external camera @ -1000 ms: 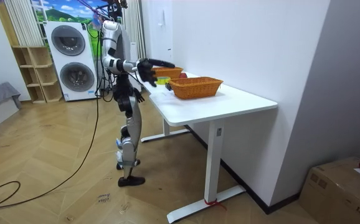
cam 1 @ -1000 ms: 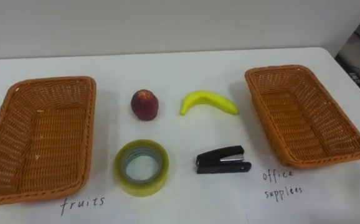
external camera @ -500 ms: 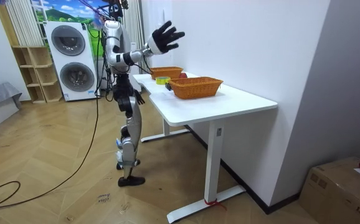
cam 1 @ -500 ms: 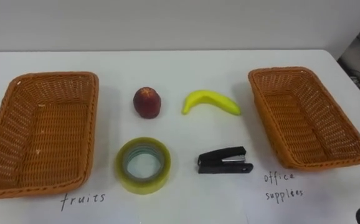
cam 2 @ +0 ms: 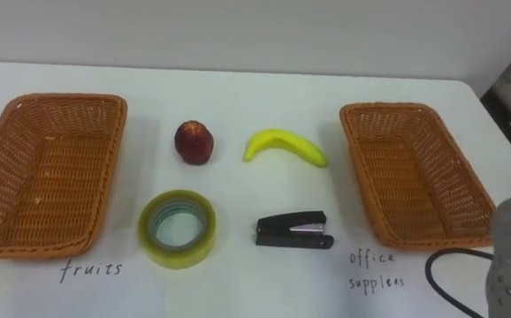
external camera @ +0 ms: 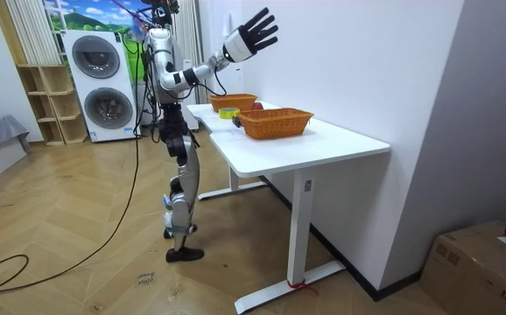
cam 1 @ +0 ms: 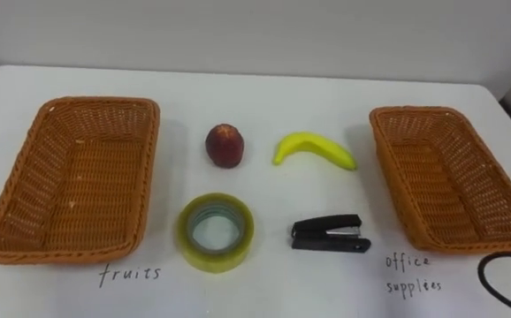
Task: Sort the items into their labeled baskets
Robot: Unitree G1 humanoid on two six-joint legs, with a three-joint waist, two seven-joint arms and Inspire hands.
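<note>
We log the right hand raised high, fingers spread. Red fruit, banana, tape and stapler lie apart, clear of left basket and right basket rims.

On the table, the left basket and the right basket flanked four things; the apple lay left of the banana; before them, the tape roll lay left of the stapler.
</note>
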